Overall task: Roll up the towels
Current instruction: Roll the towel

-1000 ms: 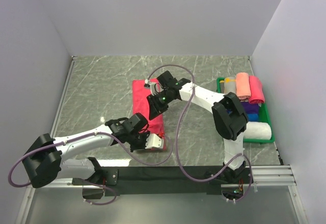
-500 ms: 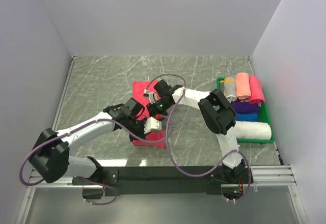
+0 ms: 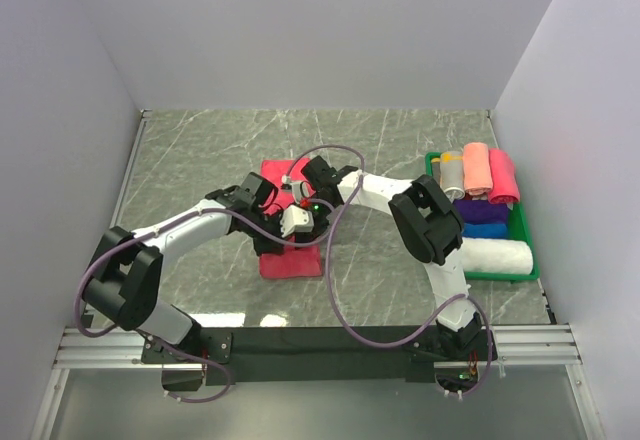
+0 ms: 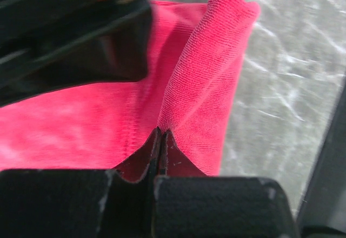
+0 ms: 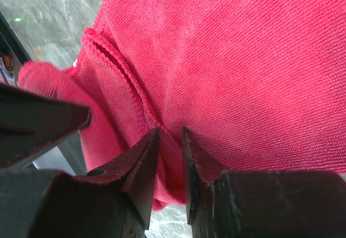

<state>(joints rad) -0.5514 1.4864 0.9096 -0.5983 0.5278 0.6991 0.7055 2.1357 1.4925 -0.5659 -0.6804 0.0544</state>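
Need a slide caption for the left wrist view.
The left gripper pinches a red towel fold on the marble table.

text: none legible | labels: none | brands: none | numbers: none | signs: none | views checked: all three

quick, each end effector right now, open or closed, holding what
Left end effector: closed, pinching a fold of the crimson-red soft cloth towel.
Right end effector: part open at the same towel's hem.

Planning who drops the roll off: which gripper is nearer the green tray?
Right, narrowly. Both are at the crimson towel side by side, apart from the green tray: the right gripper on the tray's side, the left gripper just beyond it.
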